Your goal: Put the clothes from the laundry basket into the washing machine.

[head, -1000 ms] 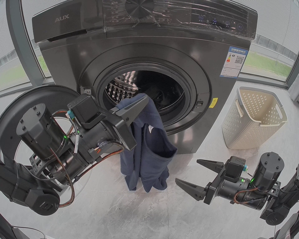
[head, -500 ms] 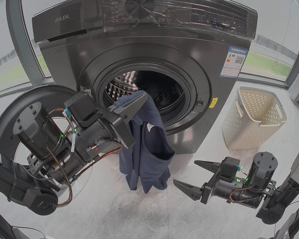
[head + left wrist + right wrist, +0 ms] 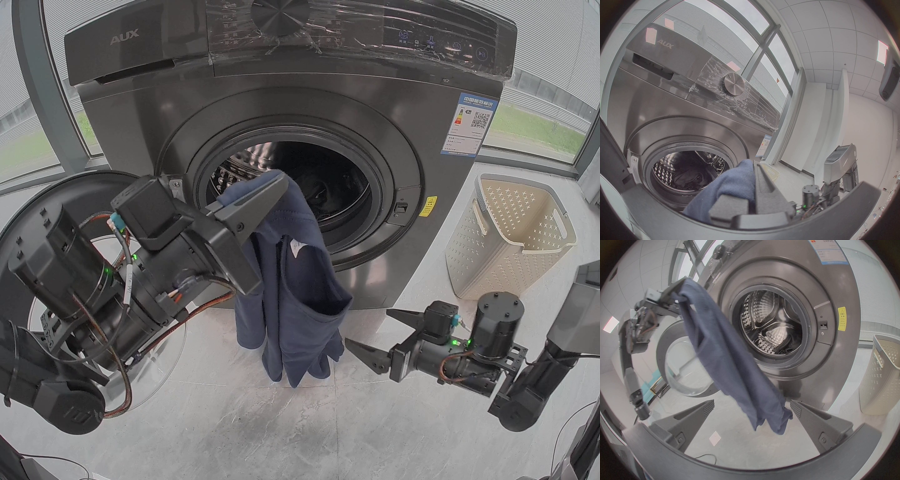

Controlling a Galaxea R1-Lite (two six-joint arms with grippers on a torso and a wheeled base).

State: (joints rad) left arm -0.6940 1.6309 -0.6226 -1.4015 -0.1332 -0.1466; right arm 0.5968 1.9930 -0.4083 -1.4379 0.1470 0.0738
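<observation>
A dark blue garment [image 3: 294,281] hangs from my left gripper [image 3: 262,190], which is shut on its top fold just in front of the washing machine's open drum [image 3: 300,187]. The cloth's lower end dangles close to the floor. The same garment [image 3: 728,187] bunches between my left fingers in the left wrist view, and in the right wrist view it [image 3: 731,365] hangs before the drum [image 3: 770,326], where some dark clothing lies inside. My right gripper [image 3: 381,334] is open, low beside the garment's hem, empty. The cream laundry basket [image 3: 509,237] stands to the machine's right.
The round machine door [image 3: 75,206] is swung open to the left, behind my left arm. Pale stone floor [image 3: 262,425] lies free in front of the machine. Windows run along both sides behind it.
My left gripper has lifted the garment slightly up and to the left, nearer the drum's mouth. My right gripper has moved down and left toward the hanging hem.
</observation>
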